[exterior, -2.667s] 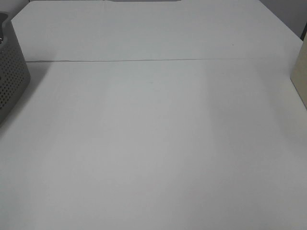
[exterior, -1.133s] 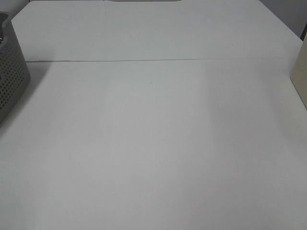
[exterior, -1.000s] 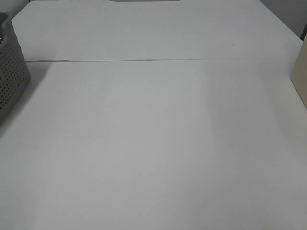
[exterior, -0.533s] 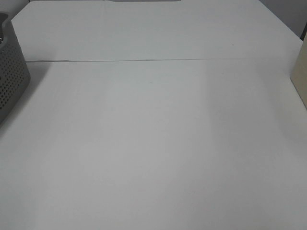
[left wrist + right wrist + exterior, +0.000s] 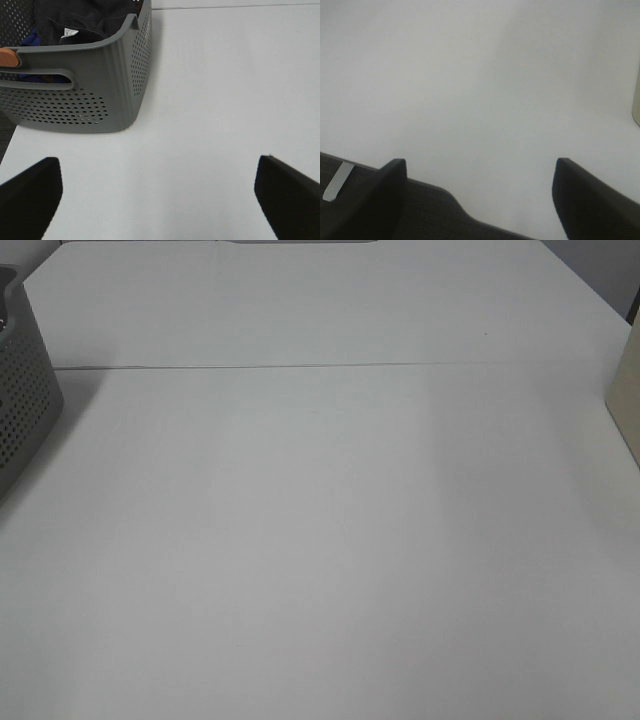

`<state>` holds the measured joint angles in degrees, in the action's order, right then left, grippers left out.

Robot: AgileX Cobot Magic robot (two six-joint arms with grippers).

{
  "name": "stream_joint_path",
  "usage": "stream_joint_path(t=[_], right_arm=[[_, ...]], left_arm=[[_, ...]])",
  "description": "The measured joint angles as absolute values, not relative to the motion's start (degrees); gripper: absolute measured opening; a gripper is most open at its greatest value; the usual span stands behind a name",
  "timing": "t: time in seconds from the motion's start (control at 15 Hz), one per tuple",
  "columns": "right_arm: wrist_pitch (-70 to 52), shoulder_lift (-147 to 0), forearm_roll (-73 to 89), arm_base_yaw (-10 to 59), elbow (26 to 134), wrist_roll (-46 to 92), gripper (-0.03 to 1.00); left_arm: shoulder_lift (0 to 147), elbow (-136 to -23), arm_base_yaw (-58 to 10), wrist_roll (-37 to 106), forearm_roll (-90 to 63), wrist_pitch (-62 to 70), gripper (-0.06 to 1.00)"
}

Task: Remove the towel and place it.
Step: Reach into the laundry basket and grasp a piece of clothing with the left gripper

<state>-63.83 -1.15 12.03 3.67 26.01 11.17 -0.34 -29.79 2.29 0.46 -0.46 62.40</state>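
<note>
Lying bunched inside the grey perforated plastic basket [image 5: 85, 100], the dark charcoal terry-cloth towel [image 5: 80, 15] shows only as a rumpled heap with a small white label [image 5: 70, 32] turned up on it. A scrap of blue cloth [image 5: 35, 37] sits beside it, against the basket wall, and an orange-brown piece [image 5: 9, 57] rests on the rim by the handle slot. How much of the towel is buried below cannot be told.

Outward from there, the basket stands at the left edge of the white matte table [image 5: 320, 540], and a pale beige object [image 5: 628, 400] juts in at the right edge.

The left gripper [image 5: 157, 165] hangs over the table just short of the basket's near wall, its dark fingers spread wide with nothing between them. The right gripper [image 5: 480, 167] is over the table's near edge, well apart from the basket, jaws likewise parted and empty.

Nothing has changed over the last few seconds. In the high view the table, basket and beige object sit exactly as they did, and no arm has entered that view. By my judgement the task has not begun: the towel is untouched. The left arm is the better placed to reach over the rim and pinch a fold.
</note>
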Motion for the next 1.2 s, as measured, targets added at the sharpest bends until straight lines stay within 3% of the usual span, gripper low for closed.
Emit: stream_joint_path(t=[0.8, 1.2], right_arm=[[-63.8, -1.1, 12.0, 3.7, 26.0, 11.2, 0.77], [-63.8, -1.1, 12.0, 3.7, 26.0, 11.2, 0.77]], left_arm=[[0.9, -31.2, 2.3, 3.6, 0.0, 64.1, 0.99], [29.3, -50.2, 2.3, 29.7, 3.0, 69.7, 0.99]])
